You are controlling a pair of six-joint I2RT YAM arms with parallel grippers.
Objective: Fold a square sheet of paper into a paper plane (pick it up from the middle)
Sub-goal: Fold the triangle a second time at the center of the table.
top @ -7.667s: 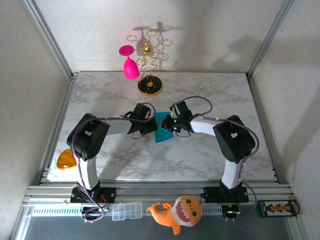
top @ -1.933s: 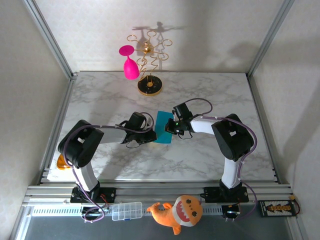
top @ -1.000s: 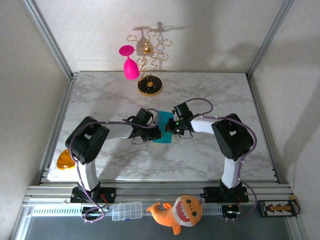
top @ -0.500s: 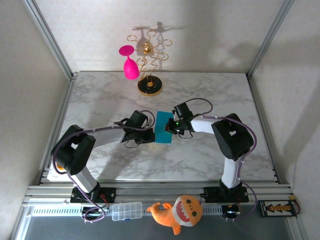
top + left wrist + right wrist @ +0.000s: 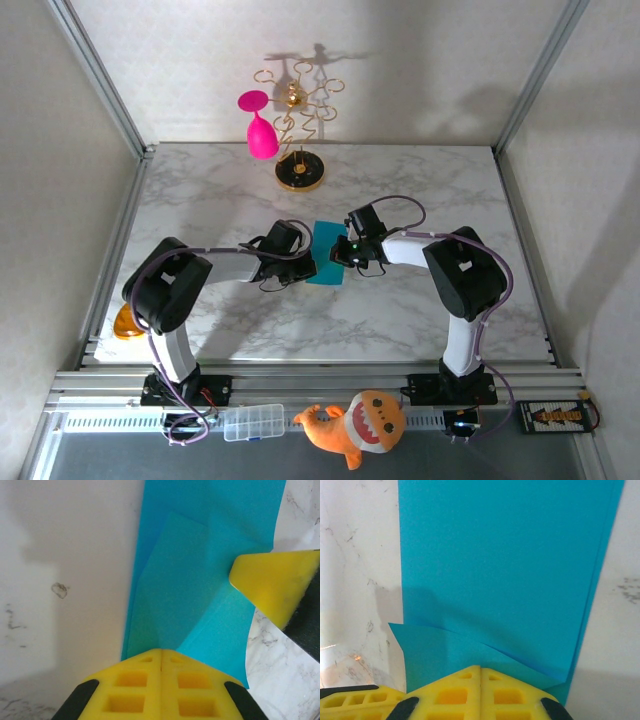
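Closed in by pale panel walls and slanting aluminium posts. Below, a white bench veined in grey, matt, with soft shadows under the arms. Near its far edge, a gold stand, with a pink goblet hanging bowl-down at its left. Along the near rail, a clear box and an orange plush toy.

Mid-bench, between the two arms: the square sheet of paper, turquoise, folded to a narrow strip and lying on the marble. From the left wrist, a slanted flap layered on top of it; from the right wrist, a corner lifting slightly off the surface.

At the strip's left edge, the left tool, yellow fingers pressed together with no gap, tips against the paper. At the right edge, the right tool, closed the same way, tips touching the raised corner. Impossible to tell whether any paper sits between either pair of fingers.
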